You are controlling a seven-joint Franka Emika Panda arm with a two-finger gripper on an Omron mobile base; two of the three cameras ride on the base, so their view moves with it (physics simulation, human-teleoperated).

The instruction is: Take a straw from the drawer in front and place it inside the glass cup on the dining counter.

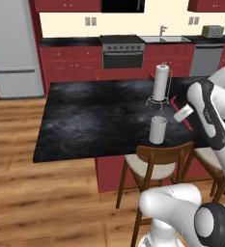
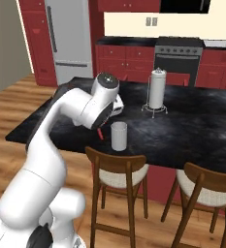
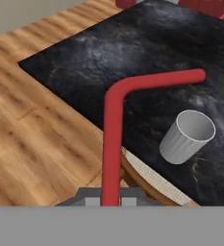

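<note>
- Currently the gripper (image 3: 111,199) is closed tight on the straw (image 3: 114,139); in the hand view the red stem rises from between the finger tips at bottom centre, then bends and runs toward the upper right of the frame.
- Left base view: straw (image 1: 180,113) shows as short red bits either side of the white hand, right of centre, above the counter (image 1: 85,120).
- Right base view: a small red tip of the straw (image 2: 101,133) pokes out below the wrist, left of centre; the gripper itself is hidden behind the arm there.
- Cup (image 1: 158,130) stands upright on the black top, near the counter's near edge, centre-right in the left base view. It sits lower left of the hand, just beside it in the frame.
- Right base view: cup (image 2: 119,136) at frame centre, just right of the straw tip, apart from it.
- Hand view: cup (image 3: 188,137) at centre right, its open mouth visible, nothing seen inside. Bent end of the straw passes above it in the frame; no contact seen.
- Towel roll (image 1: 161,83) on its wire stand is behind the cup, further up the frame; in the right base view the roll (image 2: 157,89) is upper right of the cup.
- Two wooden chairs sit at the counter's near edge: one chair (image 1: 150,166) just below the cup in the left base view, the second chair (image 2: 204,191) at lower right of the right base view.
- Hand view: wood floor (image 3: 41,129) fills the left half, counter (image 3: 132,53) the upper right.
</note>
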